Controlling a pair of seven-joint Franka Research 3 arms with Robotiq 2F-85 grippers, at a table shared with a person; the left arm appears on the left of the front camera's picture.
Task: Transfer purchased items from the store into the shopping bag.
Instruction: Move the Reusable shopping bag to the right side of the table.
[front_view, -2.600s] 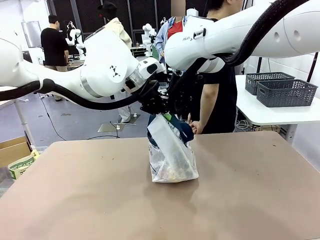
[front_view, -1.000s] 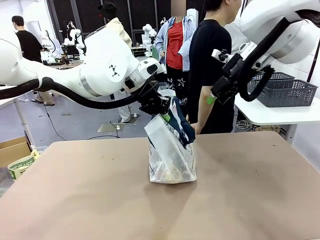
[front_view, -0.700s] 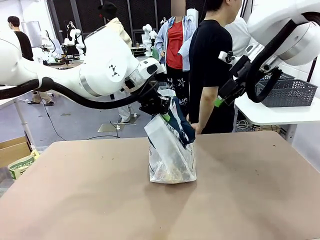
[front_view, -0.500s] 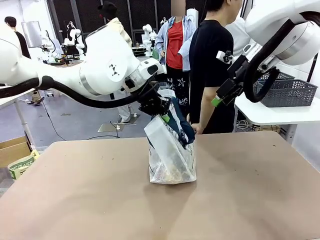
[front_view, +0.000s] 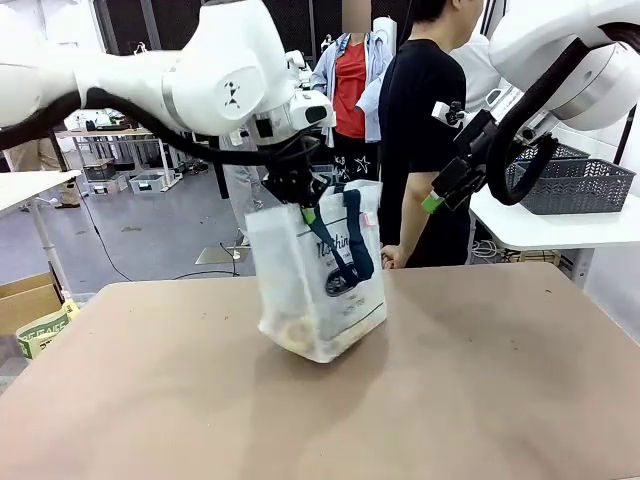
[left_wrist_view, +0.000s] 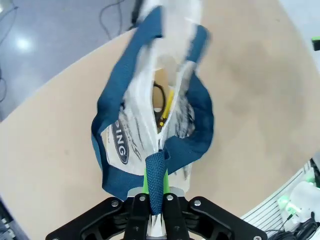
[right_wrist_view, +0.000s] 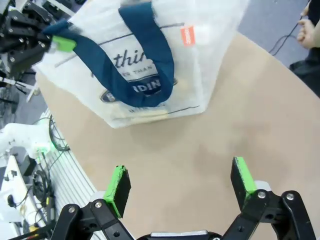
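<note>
The shopping bag (front_view: 322, 285) is seen as a clear, crinkly plastic tote w/ navy strap handles and a navy oval logo w/ white lettering; a small orange tag sits near its top edge. It is held up near mid-bench, tilted, w/ its lower corner at or just above the tan bench (front_view: 480, 400); contact can't be told. The bench top is matte, smooth, w/ rounded edges.

In the left wrist view the bag mouth (left_wrist_view: 165, 95) is seen from above, partly open. Inside, purchased items (left_wrist_view: 165, 107) are dimly made out: something yellow and thin, something dark and looped; the rest can't be told. From the front a pale yellowish lump (front_view: 292, 328) is seen through the plastic at the bag's bottom.

Left claw (front_view: 298, 196): pinched tight on one navy handle strap (left_wrist_view: 155, 177), woven texture visible, the strap gripped between the green pads w/ the bag hanging below.

Right claw (right_wrist_view: 181, 186): spread wide, nothing held, nothing touched. In the front view it is raised off the bench, to the right of the bag and well apart from it (front_view: 452, 180), in front of a person in a black top (front_view: 425, 120).

Dark grey lattice baskets (front_view: 570, 180) stand one behind the other on a white side table at right.
</note>
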